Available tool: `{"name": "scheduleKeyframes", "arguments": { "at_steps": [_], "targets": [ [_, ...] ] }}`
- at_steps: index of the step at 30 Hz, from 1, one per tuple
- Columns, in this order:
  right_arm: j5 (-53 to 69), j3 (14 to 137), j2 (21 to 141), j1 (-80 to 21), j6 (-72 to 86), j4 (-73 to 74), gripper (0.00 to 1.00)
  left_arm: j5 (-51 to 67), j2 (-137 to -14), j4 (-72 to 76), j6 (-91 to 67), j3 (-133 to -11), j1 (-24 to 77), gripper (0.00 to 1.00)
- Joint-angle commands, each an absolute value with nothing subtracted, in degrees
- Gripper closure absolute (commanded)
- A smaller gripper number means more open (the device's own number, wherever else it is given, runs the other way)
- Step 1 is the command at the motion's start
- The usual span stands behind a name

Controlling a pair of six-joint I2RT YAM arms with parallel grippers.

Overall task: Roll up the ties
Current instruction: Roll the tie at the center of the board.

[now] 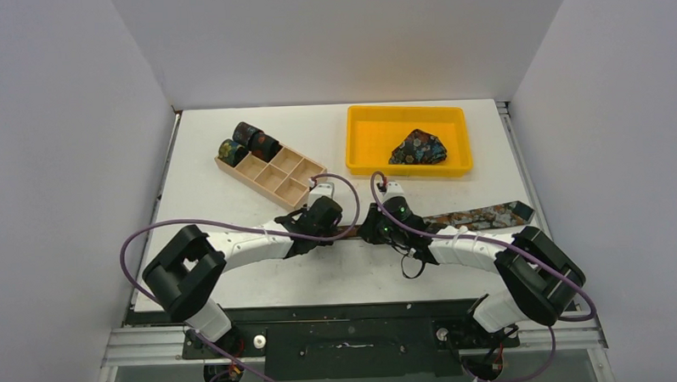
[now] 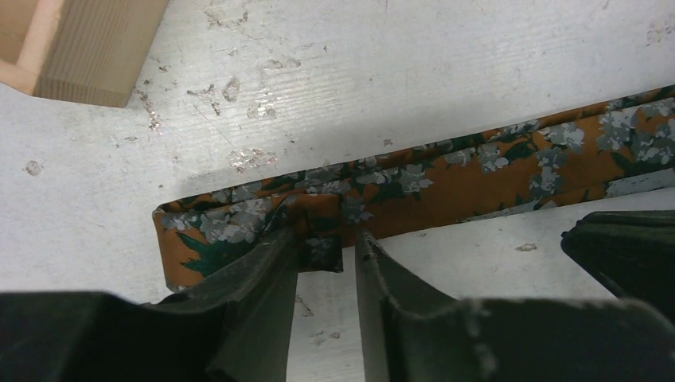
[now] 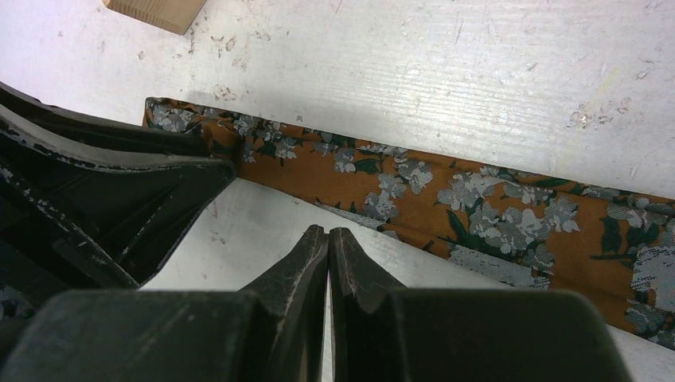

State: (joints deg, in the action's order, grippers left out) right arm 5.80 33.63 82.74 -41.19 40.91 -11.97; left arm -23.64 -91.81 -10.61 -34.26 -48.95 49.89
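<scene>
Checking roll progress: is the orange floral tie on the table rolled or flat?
Flat: the tie lies as one long strip on the table; only its end puckers at the left hand.

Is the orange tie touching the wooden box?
Apart. The left wrist view shows bare table between the box and the tie.

I see the rust-orange floral tie point(image 1: 480, 216) lying flat and unrolled, running from the table's centre out toward three o'clock; its centre end looks folded over on itself. Three rolled ties point(image 1: 248, 135) stand clustered together at eleven o'clock. A blue floral tie point(image 1: 419, 147) sits crumpled at one o'clock.
</scene>
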Motion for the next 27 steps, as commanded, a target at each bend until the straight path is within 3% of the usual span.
{"name": "scheduleKeyframes", "arguments": {
  "at_steps": [1,9,17,22,26,27],
  "targets": [
    [5.6,33.8,81.7,-40.5,39.8,-14.5,0.95,-22.2,-90.8,-10.6,-34.8,-51.3,50.0,0.66],
    [5.7,35.2,81.1,-40.2,38.8,-13.1,0.92,-21.8,-84.3,-13.1,-35.2,-50.7,50.0,0.5],
    [9.0,38.2,82.3,-40.4,39.0,-13.6,0.72,-22.2,-74.6,-15.7,-37.0,-48.9,49.4,0.39],
    [9.1,43.5,84.8,-44.1,38.5,-12.3,0.55,-21.9,-66.0,-14.6,-39.2,-42.4,45.0,0.34],
    [6.8,48.9,89.2,-47.9,37.5,-10.1,0.42,-17.9,-59.5,-10.9,-43.2,-35.0,37.8,0.17],
    [6.5,50.0,90.7,-48.4,37.5,-9.8,0.42,-16.4,-57.9,-9.3,-44.4,-32.6,36.1,0.06]
  ]
}}
